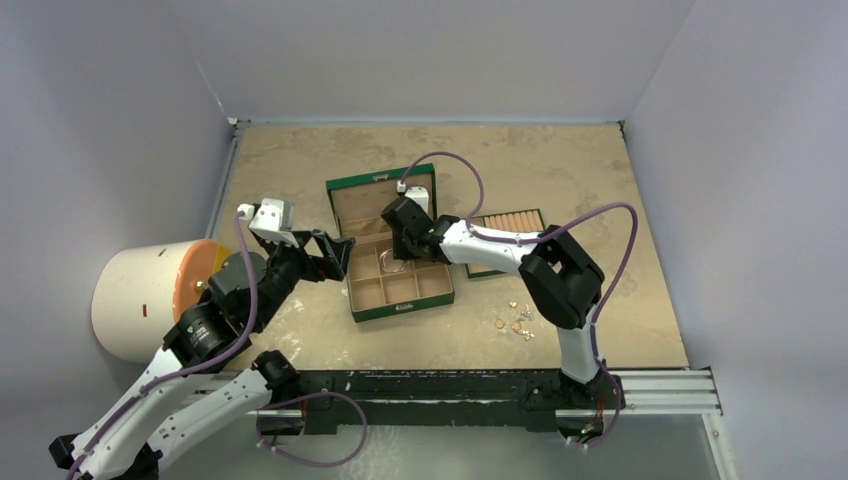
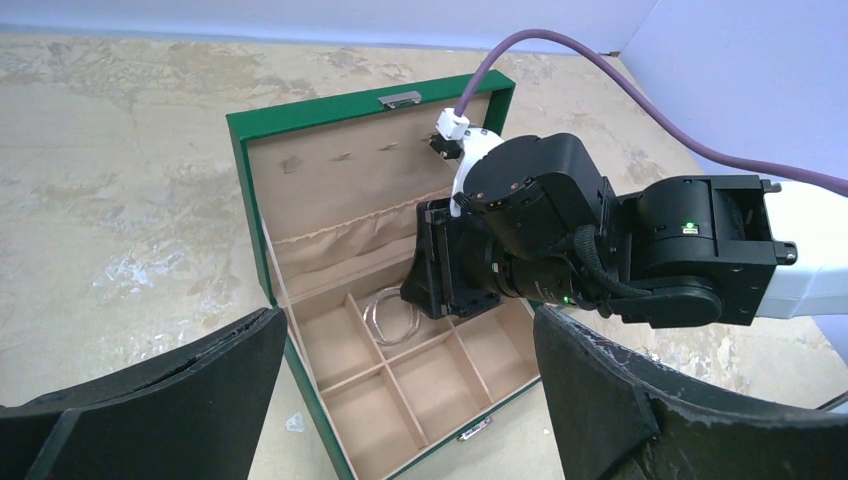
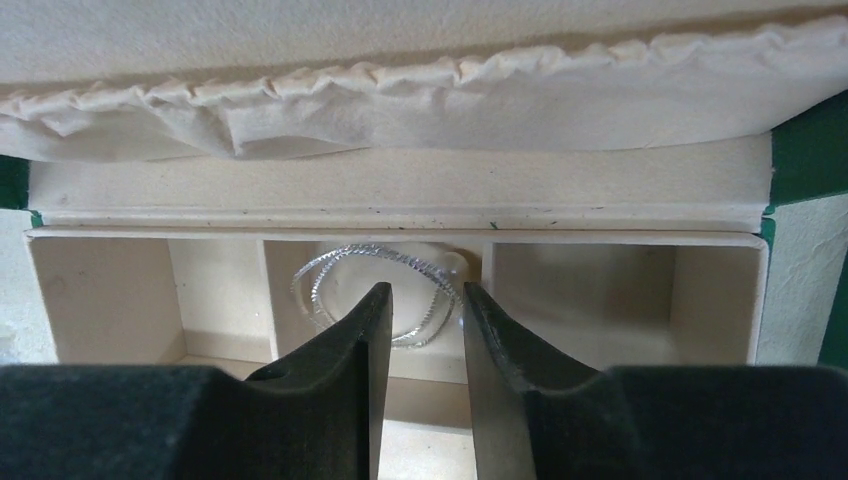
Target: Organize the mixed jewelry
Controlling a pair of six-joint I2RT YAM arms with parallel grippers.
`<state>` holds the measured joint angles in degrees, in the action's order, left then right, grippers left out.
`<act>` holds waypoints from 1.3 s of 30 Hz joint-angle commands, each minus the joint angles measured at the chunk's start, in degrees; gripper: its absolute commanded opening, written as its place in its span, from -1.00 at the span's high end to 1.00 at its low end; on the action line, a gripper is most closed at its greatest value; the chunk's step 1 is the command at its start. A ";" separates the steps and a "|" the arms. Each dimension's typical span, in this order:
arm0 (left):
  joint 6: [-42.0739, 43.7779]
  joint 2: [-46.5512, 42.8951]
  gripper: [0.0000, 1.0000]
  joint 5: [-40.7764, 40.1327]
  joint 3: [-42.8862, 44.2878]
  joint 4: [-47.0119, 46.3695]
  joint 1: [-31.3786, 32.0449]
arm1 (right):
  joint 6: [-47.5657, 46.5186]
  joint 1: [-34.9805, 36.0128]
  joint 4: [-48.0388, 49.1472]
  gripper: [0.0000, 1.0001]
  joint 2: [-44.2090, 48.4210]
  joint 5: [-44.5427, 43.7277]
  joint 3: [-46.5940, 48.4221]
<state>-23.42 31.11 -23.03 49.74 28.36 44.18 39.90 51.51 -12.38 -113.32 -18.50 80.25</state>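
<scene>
Right arm (image 1: pixel 500 245) stretched over green box (image 1: pixel 380 178), right pincer (image 3: pixel 425 295) slightly parted above silvery loop (image 3: pixel 330 275); left pincer (image 1: pixel 335 252) wide open beside box.

The top external camera looked down from high behind the near side, with the green box (image 1: pixel 402 309) at frame centre. The left wrist camera viewed the same box obliquely at moderate range. The right wrist camera faced its rear compartments (image 3: pixel 580 290) at close range.
</scene>
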 commanded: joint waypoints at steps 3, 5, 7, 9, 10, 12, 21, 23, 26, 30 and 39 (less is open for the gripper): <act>-0.29 0.15 -0.88 -0.86 -0.17 -2.00 -0.48 | 1.48 0.35 0.69 0.28 1.93 -1.38 -0.90; -0.23 0.09 -0.88 -0.88 -0.16 -2.04 -0.45 | 1.58 0.50 0.68 0.28 3.05 -1.52 -1.25; -0.22 0.25 -0.88 -0.88 -0.17 -1.98 -0.50 | 1.53 0.61 0.67 0.28 4.48 -1.68 -1.82; -0.22 0.42 -0.88 -0.97 -0.19 -1.98 -0.50 | 1.45 0.70 0.48 0.28 6.11 -1.67 -2.27; -0.22 0.39 -0.88 -1.04 -0.19 -1.99 -0.50 | 1.47 0.70 0.25 0.28 7.02 -1.69 -2.48; -0.22 0.39 -0.88 -1.21 -0.15 -1.95 -0.46 | 1.49 0.70 -0.13 0.28 9.16 -1.70 -3.39; -0.16 0.94 -0.88 -1.81 -0.11 -1.81 -0.50 | -2.22 0.62 -0.62 0.30 23.46 -0.57 -11.59; -0.14 1.07 -0.88 -1.76 -0.13 -1.82 -0.50 | -4.04 0.61 -1.24 0.31 26.98 -1.92 -13.29; -0.13 1.23 -0.88 -1.89 -0.17 -1.67 -0.50 | -7.10 0.25 -2.18 0.31 32.77 -4.03 -16.04; -0.15 1.40 -0.88 -2.10 -0.16 -1.72 -0.50 | -10.28 -2.55 -3.78 0.25 38.54 -5.49 -20.13; -0.18 2.34 -0.88 -2.53 -0.19 -1.57 -0.59 | -15.77 -15.73 -1.98 0.20 41.19 2.92 -28.46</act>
<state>-23.42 32.84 -24.53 49.74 28.38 43.88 28.29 38.61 -14.85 -72.38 -18.46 54.11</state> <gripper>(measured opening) 0.939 0.398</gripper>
